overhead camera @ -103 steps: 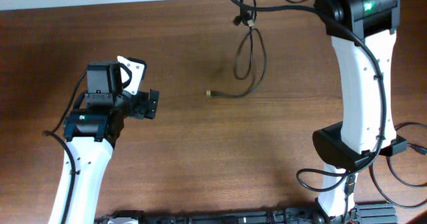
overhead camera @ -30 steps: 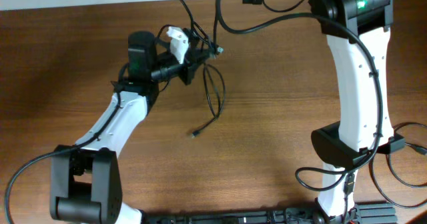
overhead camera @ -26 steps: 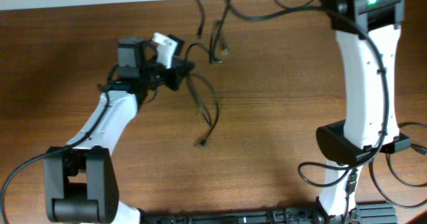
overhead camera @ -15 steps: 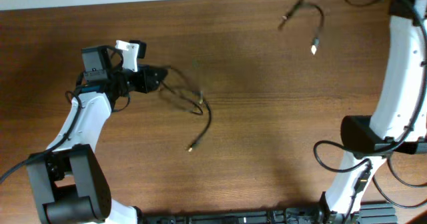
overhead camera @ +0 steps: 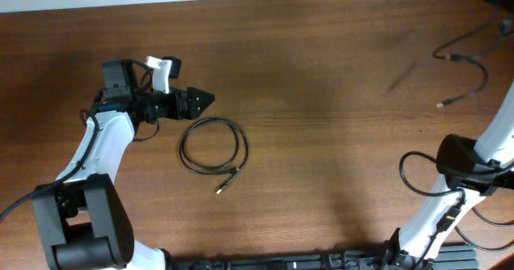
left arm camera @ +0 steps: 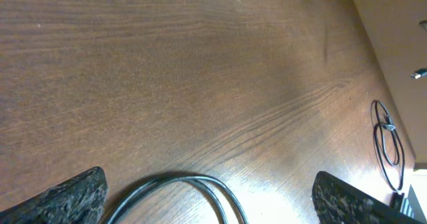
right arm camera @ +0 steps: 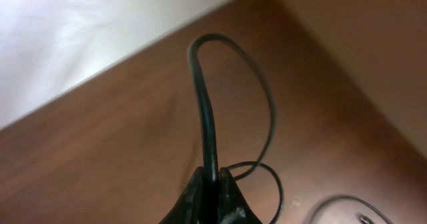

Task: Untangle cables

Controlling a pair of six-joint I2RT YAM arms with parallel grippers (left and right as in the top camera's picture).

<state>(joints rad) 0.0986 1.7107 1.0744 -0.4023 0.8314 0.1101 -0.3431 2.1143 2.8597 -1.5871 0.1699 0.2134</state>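
Overhead: left tool [overhead camera: 201, 100] spread beside thin black coiled cable [overhead camera: 210, 120]; right tool [right arm camera: 212, 174] pinching second black cord [right arm camera: 208, 124]; lay it well clear.

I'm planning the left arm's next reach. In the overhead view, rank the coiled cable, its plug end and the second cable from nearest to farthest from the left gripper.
From the left gripper:
1. coiled cable: its loop lies just below the fingertips.
2. plug end: lower still, beyond the loop's bottom edge.
3. second cable: far across, at the right edge.
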